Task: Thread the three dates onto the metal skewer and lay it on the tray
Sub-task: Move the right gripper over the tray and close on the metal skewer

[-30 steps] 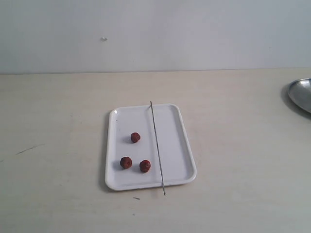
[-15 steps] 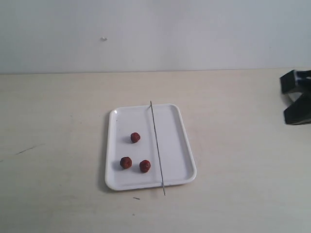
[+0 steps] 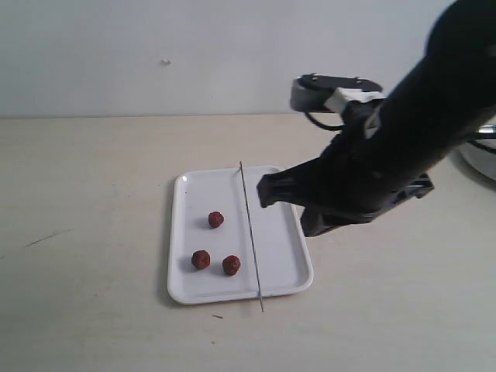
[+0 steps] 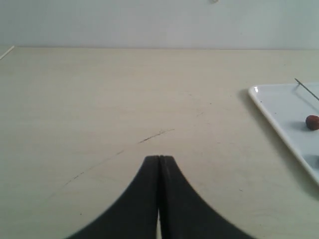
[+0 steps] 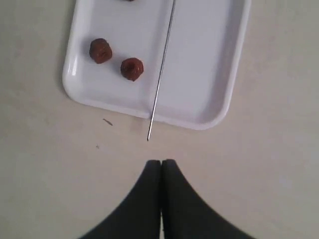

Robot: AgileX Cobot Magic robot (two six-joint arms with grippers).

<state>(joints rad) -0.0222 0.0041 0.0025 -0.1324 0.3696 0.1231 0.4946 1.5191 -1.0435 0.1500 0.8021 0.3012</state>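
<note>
The white tray [image 3: 287, 232] lies mid-table with three dates [image 3: 215, 219] [image 3: 201, 260] [image 3: 231, 265] loose on its left half. The metal skewer [image 3: 249, 232] rests bare across the tray, its near end sticking out past the front rim. My right arm [image 3: 364, 170] hangs over the tray's right side. In the right wrist view my right gripper [image 5: 161, 162] is shut and empty, raised just beyond the skewer [image 5: 162, 74] tip, with two dates [image 5: 100, 51] [image 5: 132, 68] showing. My left gripper [image 4: 159, 157] is shut and empty, well apart from the tray [image 4: 279, 114]; it is out of the exterior view.
A round silver dish [image 3: 482, 159] sits at the far right, partly hidden behind my right arm. A thin dark scratch [image 4: 157, 134] marks the table ahead of the left gripper. Bare tabletop lies left of the tray; a pale wall runs behind.
My right arm has swung in from the right edge and now hangs over the tray's right side. The dates, skewer and tray have not moved.
</note>
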